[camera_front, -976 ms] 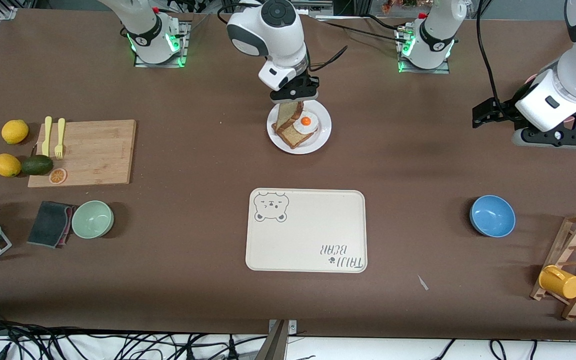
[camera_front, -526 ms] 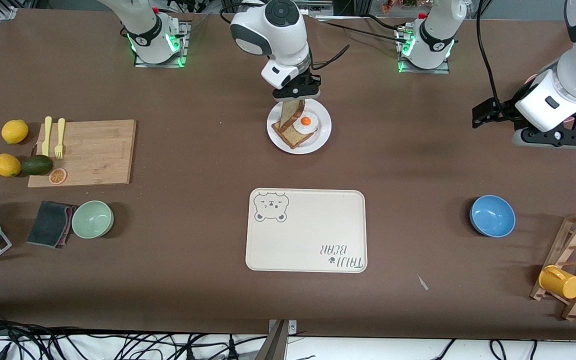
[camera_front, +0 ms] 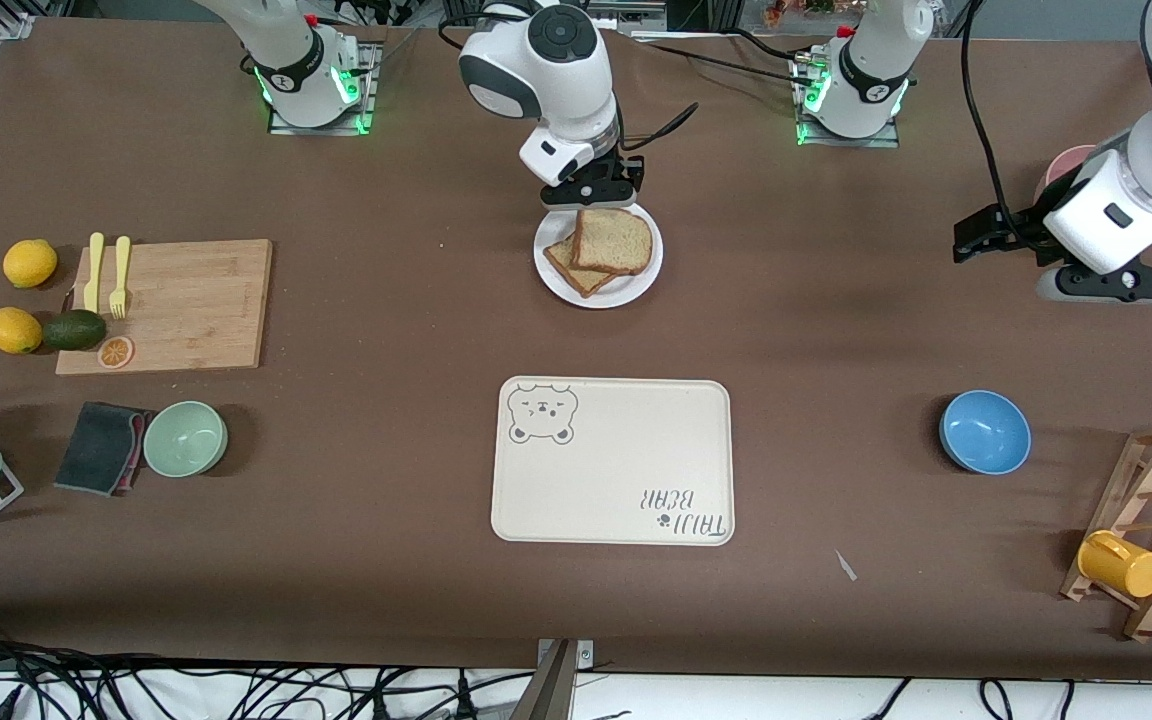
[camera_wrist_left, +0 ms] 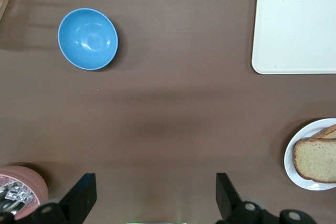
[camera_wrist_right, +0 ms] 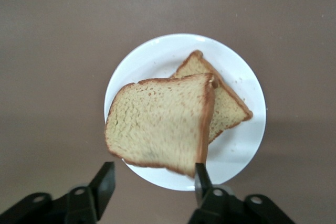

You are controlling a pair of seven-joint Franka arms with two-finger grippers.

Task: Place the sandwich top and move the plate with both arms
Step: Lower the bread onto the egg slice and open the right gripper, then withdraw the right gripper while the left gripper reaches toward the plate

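Observation:
The sandwich top (camera_front: 614, 241), a plain tan slice with a brown crust, lies flat on the lower slice (camera_front: 576, 272) on the white plate (camera_front: 636, 290). My right gripper (camera_front: 591, 195) hangs open just above the plate's edge nearest the robot bases. In the right wrist view its jaws stand wide apart (camera_wrist_right: 153, 174), and the sandwich top (camera_wrist_right: 157, 129) has one crust corner beside a finger (camera_wrist_right: 201, 174), unclamped, over the plate (camera_wrist_right: 241, 145). My left gripper (camera_front: 1111, 287) waits open and empty over bare table at the left arm's end, also open (camera_wrist_left: 155, 182) in its wrist view.
The cream bear-print tray (camera_front: 614, 462) lies nearer the front camera than the plate. A blue bowl (camera_front: 984, 431), a pink cup (camera_front: 1061, 165) and a wooden rack with a yellow mug (camera_front: 1121, 564) stand at the left arm's end. A cutting board (camera_front: 176, 305) and green bowl (camera_front: 185, 438) are at the right arm's end.
The right gripper opened and let go of the sandwich top, which dropped from hanging upright to lying flat over the egg slice. The left arm shifted slightly.

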